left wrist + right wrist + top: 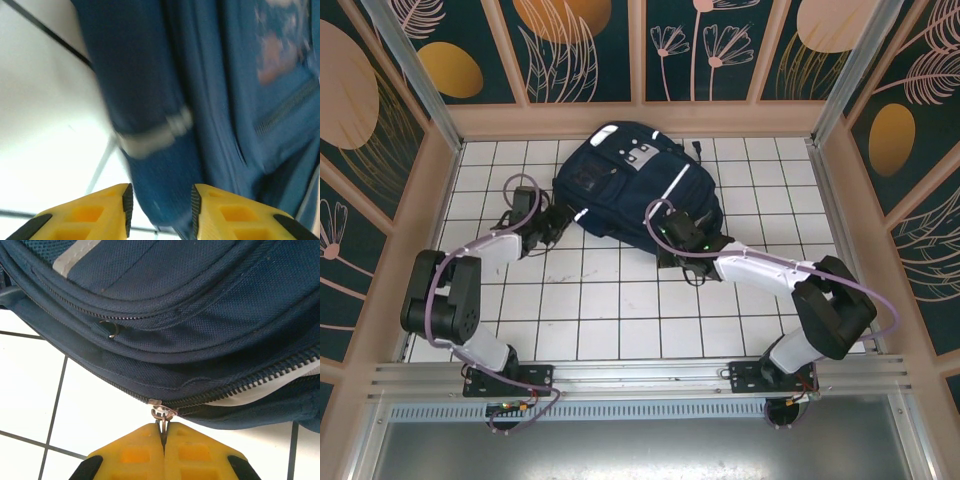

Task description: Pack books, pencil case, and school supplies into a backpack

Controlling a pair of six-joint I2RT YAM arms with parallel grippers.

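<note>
The navy backpack (630,190) lies flat at the back middle of the white tiled table (610,300). My right gripper (672,232) sits at its near right edge, shut (164,432) on the metal zipper pull (163,415). Right of the pull the zipper (260,382) gapes a little, and something pale (260,392) shows inside. My left gripper (558,222) is at the backpack's left edge. Its yellow jaws (161,205) stand apart, with blurred blue backpack fabric (150,75) just beyond them. The books, pencil case and school supplies are out of view.
Wood-framed patterned walls (640,120) close in the table at the back and both sides. Bare tiles stretch between the backpack and the arm bases (510,375). A dark strap (700,150) trails off the backpack's far right corner.
</note>
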